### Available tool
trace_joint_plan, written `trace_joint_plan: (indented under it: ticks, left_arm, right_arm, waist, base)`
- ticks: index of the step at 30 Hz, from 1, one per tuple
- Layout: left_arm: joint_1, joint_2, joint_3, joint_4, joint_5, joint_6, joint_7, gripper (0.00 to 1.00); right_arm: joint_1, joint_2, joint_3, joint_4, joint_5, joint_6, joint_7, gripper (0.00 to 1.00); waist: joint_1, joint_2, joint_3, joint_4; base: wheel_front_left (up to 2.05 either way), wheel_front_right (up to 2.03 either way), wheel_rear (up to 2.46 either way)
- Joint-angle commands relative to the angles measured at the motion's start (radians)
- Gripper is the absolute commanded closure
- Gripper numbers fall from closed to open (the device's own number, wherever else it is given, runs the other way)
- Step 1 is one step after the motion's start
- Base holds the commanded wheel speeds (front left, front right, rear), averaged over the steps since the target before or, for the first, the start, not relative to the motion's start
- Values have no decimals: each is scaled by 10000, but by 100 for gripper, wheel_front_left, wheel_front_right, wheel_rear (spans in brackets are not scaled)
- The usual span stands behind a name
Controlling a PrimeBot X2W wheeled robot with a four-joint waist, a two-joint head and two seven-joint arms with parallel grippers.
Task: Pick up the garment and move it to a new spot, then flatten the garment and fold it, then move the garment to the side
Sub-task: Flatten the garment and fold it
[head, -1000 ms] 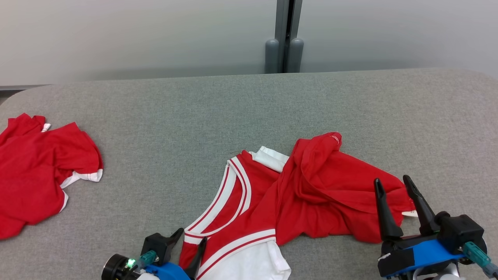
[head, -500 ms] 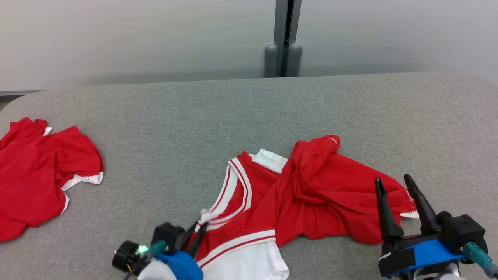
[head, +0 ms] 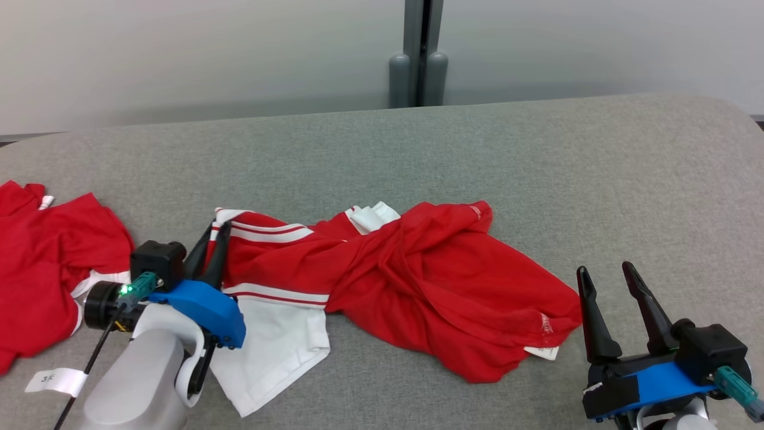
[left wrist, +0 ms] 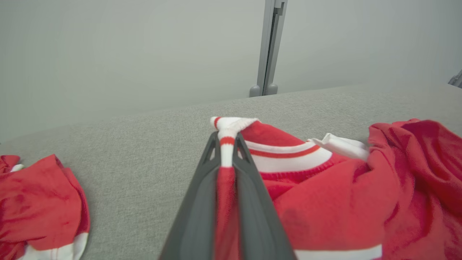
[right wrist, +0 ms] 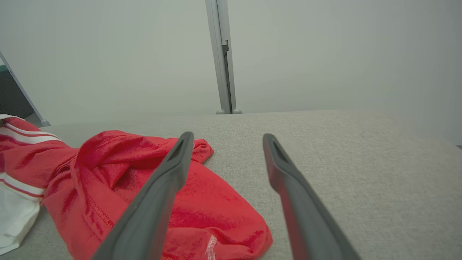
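**Garment point(head: 418, 280) clamped at striped trim by left gripper point(head: 216, 230)**

Red w/ white bands, it lies crumpled across the middle of the grey table point(head: 537, 167). The left gripper's jaws are pressed together on the white-and-red trim at its L end, cloth betw. the fingers point(left wrist: 249, 180). Right gripper point(head: 604, 270) has jaws wide apart, holding nothing, just off its R edge. Second red garment point(head: 42, 263) lies far L.

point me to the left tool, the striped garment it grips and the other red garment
left tool point(left wrist: 226, 139): left wrist view, midway between its fingertips
striped garment point(head: 430, 269): head view, crumpled red body
other red garment point(head: 48, 263): head view, red middle
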Motion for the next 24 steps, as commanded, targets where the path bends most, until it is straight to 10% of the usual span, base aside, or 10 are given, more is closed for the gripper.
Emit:
trace_joint_plan:
  ticks: [1, 3, 4, 5, 6, 24]
  left_arm:
    - [-101, 43, 49, 78, -34, 41, -45, 100]
    - [-170, 94, 138, 330, -71, 28, -58, 100]
    - [-198, 80, 175, 442, -75, -7, -64, 72]
    - [-213, 80, 207, 535, -70, -23, -71, 23]
    - [-209, 64, 213, 609, -33, -19, -73, 0]
    - [3210, -1099, 3747, -4802, 2501, 814, -69, 0]
  right_arm:
    - [-72, -44, -7, 3, 22, 1, -3, 0]
    - [-122, -43, 36, 48, 55, 1, -33, 0]
    - [-128, -41, 41, 65, 71, 1, -40, 0]
    - [-132, -36, 55, 77, 84, 1, -55, 0]
    - [-119, -28, 57, 96, 87, 1, -67, 0]
    - [258, 45, -187, 152, -14, 1, -25, 0]
  waist:
    - [-1, -1, 8, -29]
    - [-1, -1, 46, -131]
    - [-1, -1, 52, -160]
    - [-1, -1, 61, -189]
    - [-1, -1, 52, -209]
    - [-1, -1, -736, 635]
  base:
    - [0, 0, 0]
    - [0, 0, 0]
    - [0, 0, 0]
    - [0, 0, 0]
    - [0, 0, 0]
    - [0, 0, 0]
